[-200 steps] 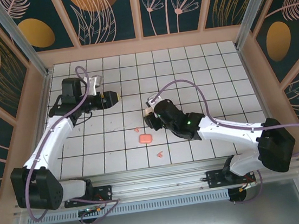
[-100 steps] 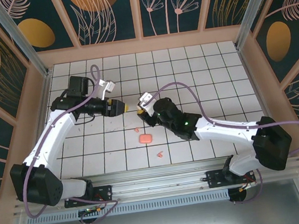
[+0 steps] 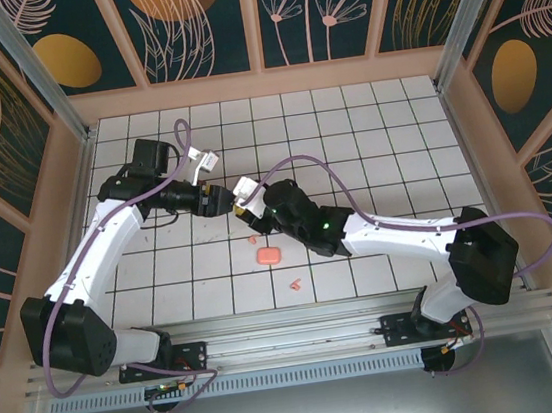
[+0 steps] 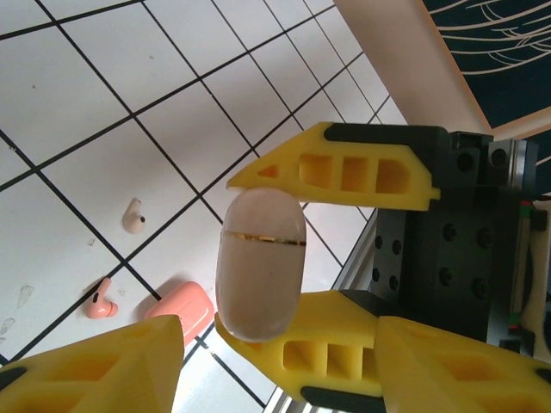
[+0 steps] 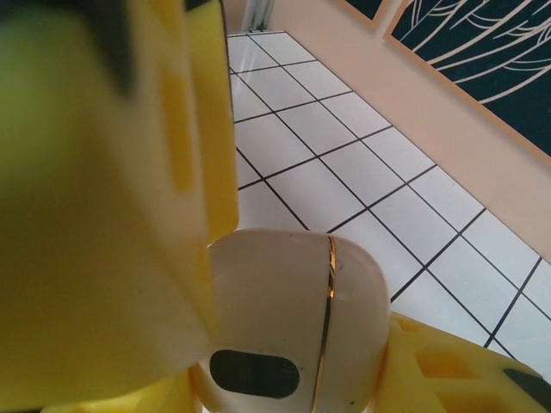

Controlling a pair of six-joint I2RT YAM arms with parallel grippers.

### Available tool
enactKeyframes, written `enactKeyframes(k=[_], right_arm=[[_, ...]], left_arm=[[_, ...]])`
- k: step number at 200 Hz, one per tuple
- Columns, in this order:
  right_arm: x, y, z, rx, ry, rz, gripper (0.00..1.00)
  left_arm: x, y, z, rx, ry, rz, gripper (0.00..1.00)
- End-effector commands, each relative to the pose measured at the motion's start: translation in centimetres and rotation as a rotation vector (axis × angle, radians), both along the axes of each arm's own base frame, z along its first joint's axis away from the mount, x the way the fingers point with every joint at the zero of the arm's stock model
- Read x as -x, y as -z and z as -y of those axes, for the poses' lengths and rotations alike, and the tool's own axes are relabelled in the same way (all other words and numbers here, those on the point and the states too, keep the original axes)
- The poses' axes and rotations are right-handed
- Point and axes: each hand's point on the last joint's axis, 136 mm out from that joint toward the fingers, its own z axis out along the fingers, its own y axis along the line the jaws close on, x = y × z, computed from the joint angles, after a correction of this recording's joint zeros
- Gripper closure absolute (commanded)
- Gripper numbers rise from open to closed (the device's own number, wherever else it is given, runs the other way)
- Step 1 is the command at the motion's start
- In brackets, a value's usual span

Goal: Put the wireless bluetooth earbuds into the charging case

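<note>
Left gripper [image 3: 221,202] has reached the right gripper [image 4: 245,248], clamped on cream case [image 4: 258,275] (left's spread unclear, cropped).

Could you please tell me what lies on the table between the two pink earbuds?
The pink case lies between the farther pink earbud and the nearer pink earbud; the top external view shows it.

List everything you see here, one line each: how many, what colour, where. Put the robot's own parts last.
table: one, white tiles, dark lines.
pink case: one, salmon pink, on the table, front centre.
pink earbuds: two, salmon pink, loose on tiles near the pink case.
cream earbud: one, cream, loose on a tile.
cream case: one, cream with gold seam, held above the table.
right pincer: one, yellow, shut on the cream case.
left pincer: one, yellow, open, close to the cream case.
</note>
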Motion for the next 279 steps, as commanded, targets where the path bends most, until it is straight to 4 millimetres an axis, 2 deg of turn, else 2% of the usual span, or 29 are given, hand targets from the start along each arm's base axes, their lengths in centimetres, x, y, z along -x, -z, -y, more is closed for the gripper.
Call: enactKeyframes(k=[1, 47, 96, 122, 153, 183, 199, 212, 245, 279], right_arm=[[0.4, -2.8, -1.3, -0.063, -0.029, 0.056, 0.61], [0.9, -2.7, -2.1, -0.071, -0.049, 0.045, 0.61], [0.8, -2.8, -2.6, -0.081, -0.05, 0.041, 0.61], [0.4, -2.9, -2.4, -0.083, -0.028, 0.042, 0.61], [0.5, -3.4, -1.7, -0.116, -0.001, 0.037, 0.6], [0.8, -5.7, -0.3, -0.191, 0.023, 0.03, 0.5], [1.6, -7.0, 0.6, -0.249, 0.007, 0.002, 0.37], [2.5, -8.2, 1.5, -0.314, -0.033, -0.034, 0.31], [3.2, -11.4, 3.8, -0.494, -0.148, -0.179, 0.29], [3.4, -13.9, 5.8, -0.595, -0.328, -0.291, 0.31]], left_arm=[[-0.2, -0.2, 0.5, 0.021, 0.01, 0.002, 0.44], [-0.3, -0.2, 0.6, 0.026, 0.021, 0.005, 0.6], [0.4, 0.4, 0.7, 0.037, 0.043, -0.011, 0.56], [0.7, 0.6, 0.6, 0.031, 0.045, -0.001, 0.67], [0.5, 0.4, 0.3, 0.015, 0.03, 0.039, 0.75], [-0.4, -1.1, 0.8, 0.076, 0.017, 0.128, 0.8], [-1.0, -2.7, 1.4, 0.157, 0.023, 0.189, 0.83], [-1.4, -4.1, 1.8, 0.215, 0.025, 0.243, 0.84], [-1.4, -6.8, 2.1, 0.29, 0.047, 0.392, 0.82], [-0.6, -8.1, 2.3, 0.342, 0.099, 0.467, 0.81]])
